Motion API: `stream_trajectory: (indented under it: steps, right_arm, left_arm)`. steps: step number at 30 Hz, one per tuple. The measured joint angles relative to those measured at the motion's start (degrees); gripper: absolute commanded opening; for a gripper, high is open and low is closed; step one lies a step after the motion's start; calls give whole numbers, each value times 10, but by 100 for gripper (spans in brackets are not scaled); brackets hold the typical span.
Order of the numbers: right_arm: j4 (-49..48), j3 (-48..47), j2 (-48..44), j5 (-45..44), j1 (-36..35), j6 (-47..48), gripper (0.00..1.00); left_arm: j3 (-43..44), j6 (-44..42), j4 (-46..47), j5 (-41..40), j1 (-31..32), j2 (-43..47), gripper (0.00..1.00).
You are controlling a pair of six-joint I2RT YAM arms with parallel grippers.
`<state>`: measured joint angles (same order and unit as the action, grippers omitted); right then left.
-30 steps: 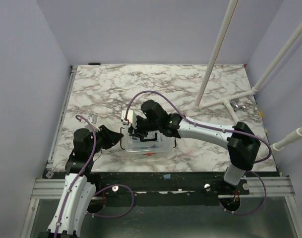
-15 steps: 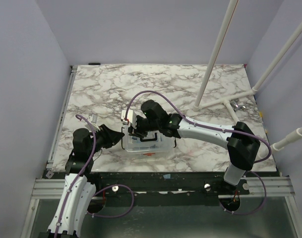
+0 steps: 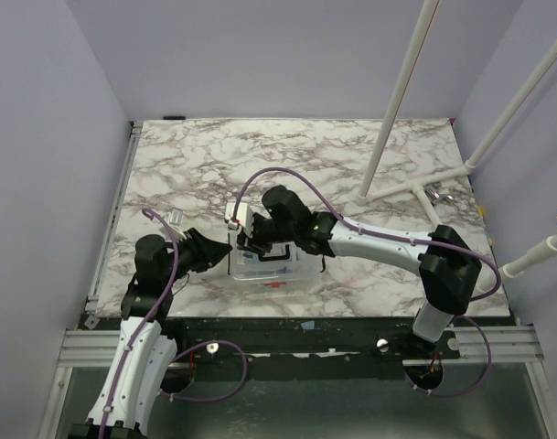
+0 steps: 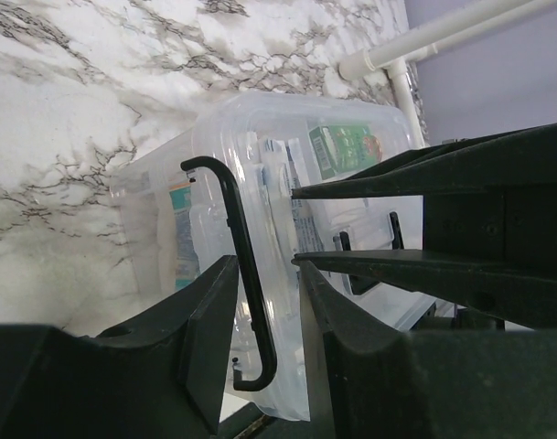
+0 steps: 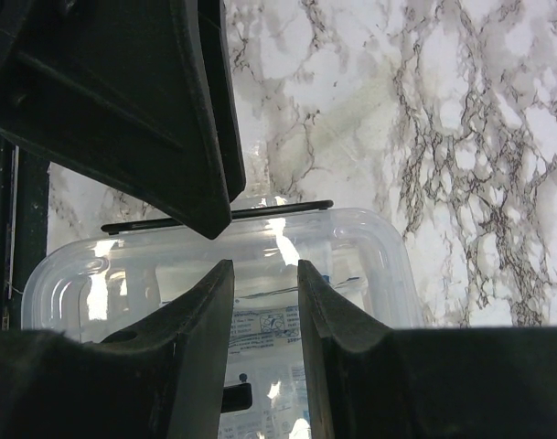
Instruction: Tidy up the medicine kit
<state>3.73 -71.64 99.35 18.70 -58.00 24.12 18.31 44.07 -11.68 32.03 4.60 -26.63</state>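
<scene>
Marble tabletop (image 3: 351, 155); medicine kit (image 3: 269, 267) below right gripper (image 5: 264, 267), clasp (image 4: 248, 274) inside left gripper (image 4: 267, 263); both part-open

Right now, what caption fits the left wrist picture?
Left tool straddles black wire clasp on the clear plastic medicine kit.

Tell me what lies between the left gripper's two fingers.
In the left wrist view, the medicine kit's black clasp stands in the gap of the left gripper.
</scene>
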Motion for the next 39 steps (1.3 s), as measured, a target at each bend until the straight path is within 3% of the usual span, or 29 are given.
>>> stream_trajectory:
  steps: [11,26,33,39]
  right_arm:
    - [-26,20,-8,-4,0,-8,36]
    - [-7,95,-101,-76,21,-64,41]
    - [-7,160,-186,-148,42,-139,52]
    - [-16,209,-261,-239,65,-248,58]
  left_arm:
    - [0,1,10,16,0,-11,35]
    - [76,-37,-23,10,0,-13,55]
    - [119,-62,-33,17,0,-45,70]
    - [171,-100,-51,29,36,-94,73]
